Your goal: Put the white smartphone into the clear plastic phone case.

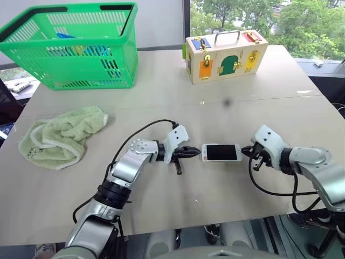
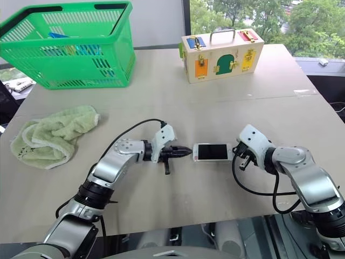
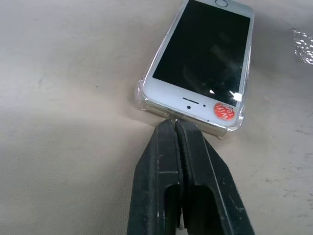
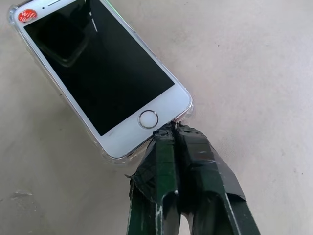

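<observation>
Beige surface [image 1: 161, 81] by a window; green basket [image 1: 75, 46], wooden lock box [image 1: 226, 56] at far edge, green towel [image 1: 62, 135] on robot's left. White smartphone [image 1: 221, 152] lies screen-up inside clear plastic phone case [image 3: 142, 95], centre-front. Left claw [image 1: 195, 152] and right claw [image 1: 246, 152], both pinched tight, holding nothing, tips against the case's 2 short ends.

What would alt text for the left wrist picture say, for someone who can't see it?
A white phone lies screen up in a clear case on a beige table. The left claw, shut, touches the case's near end. A red sticker marks one corner.
</observation>
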### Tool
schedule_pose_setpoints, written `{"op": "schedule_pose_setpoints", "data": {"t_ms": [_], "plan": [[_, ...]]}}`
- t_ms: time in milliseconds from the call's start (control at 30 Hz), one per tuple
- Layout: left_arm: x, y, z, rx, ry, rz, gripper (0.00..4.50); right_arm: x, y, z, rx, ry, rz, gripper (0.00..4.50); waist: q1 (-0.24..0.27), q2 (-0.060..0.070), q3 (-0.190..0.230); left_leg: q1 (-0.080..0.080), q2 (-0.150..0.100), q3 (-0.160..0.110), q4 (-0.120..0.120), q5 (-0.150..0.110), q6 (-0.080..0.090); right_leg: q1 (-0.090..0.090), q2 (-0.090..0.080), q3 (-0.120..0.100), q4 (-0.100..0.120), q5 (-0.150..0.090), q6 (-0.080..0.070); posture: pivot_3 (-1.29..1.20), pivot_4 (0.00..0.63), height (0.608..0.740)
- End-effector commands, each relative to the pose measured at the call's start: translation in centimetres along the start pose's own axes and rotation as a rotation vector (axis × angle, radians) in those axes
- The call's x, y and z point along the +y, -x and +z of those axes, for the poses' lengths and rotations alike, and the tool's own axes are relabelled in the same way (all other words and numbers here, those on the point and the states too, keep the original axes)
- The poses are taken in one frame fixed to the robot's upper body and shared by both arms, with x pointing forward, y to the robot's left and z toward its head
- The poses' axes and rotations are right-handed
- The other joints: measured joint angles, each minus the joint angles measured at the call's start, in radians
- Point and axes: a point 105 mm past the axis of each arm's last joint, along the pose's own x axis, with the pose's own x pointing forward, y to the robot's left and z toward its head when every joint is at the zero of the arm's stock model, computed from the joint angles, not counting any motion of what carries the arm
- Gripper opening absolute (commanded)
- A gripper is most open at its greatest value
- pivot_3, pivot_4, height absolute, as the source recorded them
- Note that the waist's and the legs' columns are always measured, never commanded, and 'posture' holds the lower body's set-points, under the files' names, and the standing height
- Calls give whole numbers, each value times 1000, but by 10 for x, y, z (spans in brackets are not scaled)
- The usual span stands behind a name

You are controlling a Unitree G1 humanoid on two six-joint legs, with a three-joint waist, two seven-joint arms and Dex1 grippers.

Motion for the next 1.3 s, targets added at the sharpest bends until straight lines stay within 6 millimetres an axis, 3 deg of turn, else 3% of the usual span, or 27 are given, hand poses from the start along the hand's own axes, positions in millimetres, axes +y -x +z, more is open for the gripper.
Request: {"op": "schedule_pose_setpoints", "data": {"t_ms": [33, 233, 333, 500, 867, 1300], "plan": [[0, 6, 24, -105, -37, 4, 67, 16, 3, 14, -82, 29, 87, 0, 0, 0, 0, 0, 0, 0, 0, 0, 0, 0, 0, 0, 0, 0, 0, 0, 150, 740], [4, 15, 41, -159, -60, 7, 67, -5, 26, 8, -81, 18, -22, 0, 12, -1, 1, -2, -2, 1, -1, 0, 0, -1, -2, 2, -1, 0, 0, 0, 150, 740], [1, 9, 52, -186, -69, -22, 67, -10, 34, 8, -90, 9, -54, 0, 25, -1, 2, -2, -3, 2, 0, 0, 0, -1, -4, 2, -2, 0, 0, 0, 150, 740], [-9, -5, 53, -181, -76, -104, 67, -9, 35, 23, -158, -27, -59, 0, 28, -2, 2, -2, -3, 1, 0, 0, 0, -1, -3, 2, -2, 0, 0, 0, 150, 740], [-15, -20, 30, -78, -63, -180, 67, 3, 10, 21, -118, -46, -7, 0, 27, -2, 2, -3, -3, 1, 0, 0, 0, -1, -2, 2, -2, 0, 0, 0, 150, 740], [-13, -22, 23, -40, -52, -156, 67, 3, -19, -10, 89, -181, 62, 0, 27, -2, 2, -2, -3, 1, 0, 0, 0, 0, -3, 2, -2, 0, 0, 0, 150, 740]]}}
